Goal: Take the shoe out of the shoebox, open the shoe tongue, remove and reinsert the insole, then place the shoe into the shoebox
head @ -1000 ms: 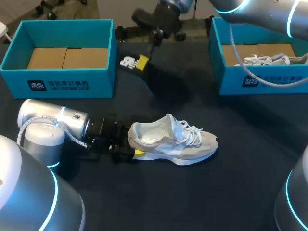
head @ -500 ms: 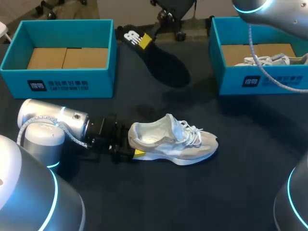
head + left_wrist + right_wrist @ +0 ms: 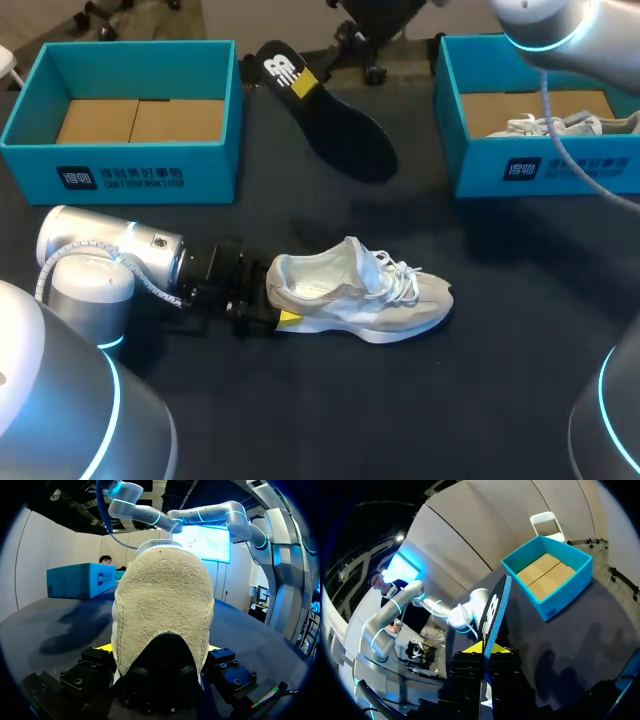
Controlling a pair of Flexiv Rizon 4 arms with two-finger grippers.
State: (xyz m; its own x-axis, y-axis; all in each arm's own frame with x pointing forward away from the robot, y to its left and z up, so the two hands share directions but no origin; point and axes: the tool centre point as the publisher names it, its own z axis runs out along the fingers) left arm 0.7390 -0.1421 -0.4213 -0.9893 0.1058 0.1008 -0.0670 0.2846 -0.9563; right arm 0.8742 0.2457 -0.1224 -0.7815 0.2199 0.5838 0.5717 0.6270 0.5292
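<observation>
One overhead, two wrist cameras.
Head looks down on the tabletop; left wrist, close behind the shoe, shares it.

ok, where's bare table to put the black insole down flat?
Bare: dark tabletop between the white-and-beige sneaker and the right teal shoebox; also the strip on the robot's side of the sneaker. The left teal shoebox is empty. The black foam insole hangs between the boxes. Crowded: left of the sneaker, where the left arm lies, jaws on the heel.

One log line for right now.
left fingers: shut on shoe | right fingers: shut on insole, aloft | shoe: on table
</observation>
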